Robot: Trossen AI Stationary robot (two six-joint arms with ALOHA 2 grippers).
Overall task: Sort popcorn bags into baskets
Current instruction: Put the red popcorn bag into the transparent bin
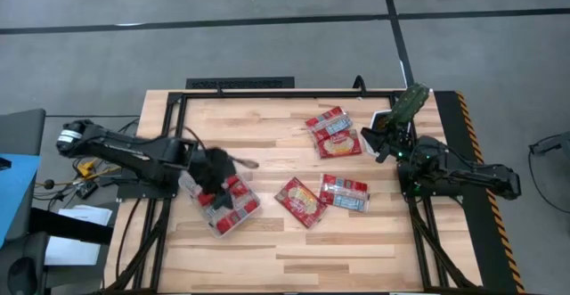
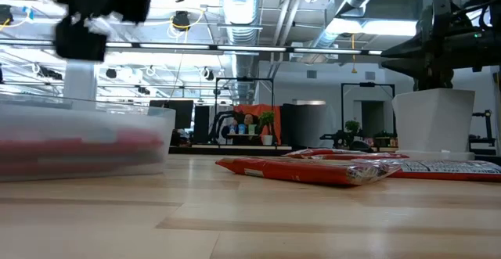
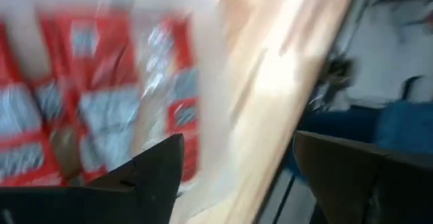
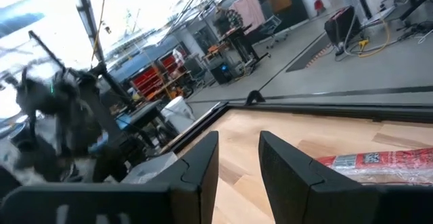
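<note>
The clear plastic basket [image 1: 252, 211] sits at the table's left near part, with several red popcorn bags [image 1: 233, 197] lying flat inside it; in the left wrist view these bags [image 3: 88, 109] are blurred. My left gripper [image 1: 216, 172] [image 3: 237, 139] hovers over the basket, open and empty. Loose bags lie flat on the wood: an overlapping pair [image 1: 334, 133] toward the far side, one [image 1: 300, 201] in the middle, and one [image 1: 345, 192] right of it. My right gripper [image 1: 381, 142] [image 4: 238, 137] waits, open and empty, at the right, raised beside the overlapping pair.
A white pot [image 2: 433, 122] with a green plant [image 1: 410, 103] stands at the table's far right corner, close behind my right gripper. A black frame [image 1: 267, 93] borders the table. Bare wood [image 1: 294, 255] runs along the near edge.
</note>
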